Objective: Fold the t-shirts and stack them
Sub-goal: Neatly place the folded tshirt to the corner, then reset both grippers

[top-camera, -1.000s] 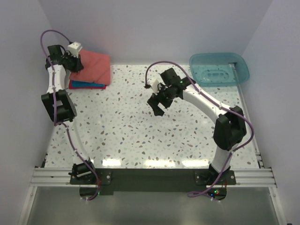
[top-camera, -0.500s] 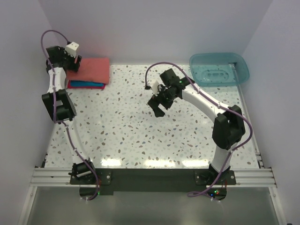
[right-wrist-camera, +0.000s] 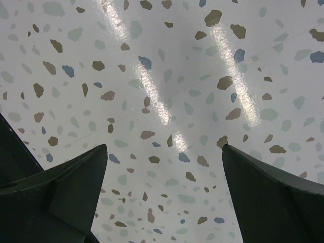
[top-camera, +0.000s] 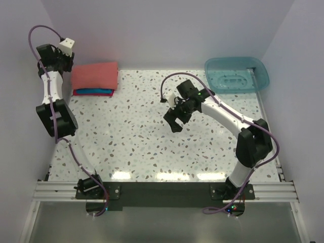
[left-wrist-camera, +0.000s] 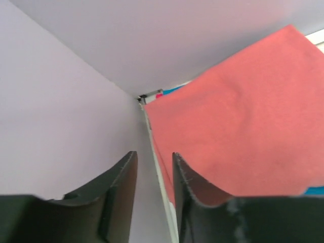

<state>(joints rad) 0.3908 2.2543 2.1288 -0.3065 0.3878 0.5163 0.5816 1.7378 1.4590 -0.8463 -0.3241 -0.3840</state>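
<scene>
Three folded t-shirts lie stacked at the table's far left. The salmon-red shirt (top-camera: 94,75) is on top, with the bright blue shirt (top-camera: 90,91) and an edge of the crimson-pink shirt (top-camera: 108,93) under it. My left gripper (top-camera: 67,62) hangs by the left wall just left of the stack, off the cloth. In the left wrist view the gripper (left-wrist-camera: 154,157) is narrowly open and empty, with the salmon-red shirt (left-wrist-camera: 243,121) flat to its right. My right gripper (top-camera: 174,119) hovers over the bare table middle, wide open and empty (right-wrist-camera: 164,148).
A translucent teal plastic tub (top-camera: 237,74) stands at the far right corner. White walls enclose the left, back and right of the speckled table (top-camera: 131,136). The arm bases sit on the rail at the near edge.
My left gripper has drawn back left and up off the stack, and the salmon-red shirt now lies flat. My right gripper has shifted slightly nearer and to the right.
</scene>
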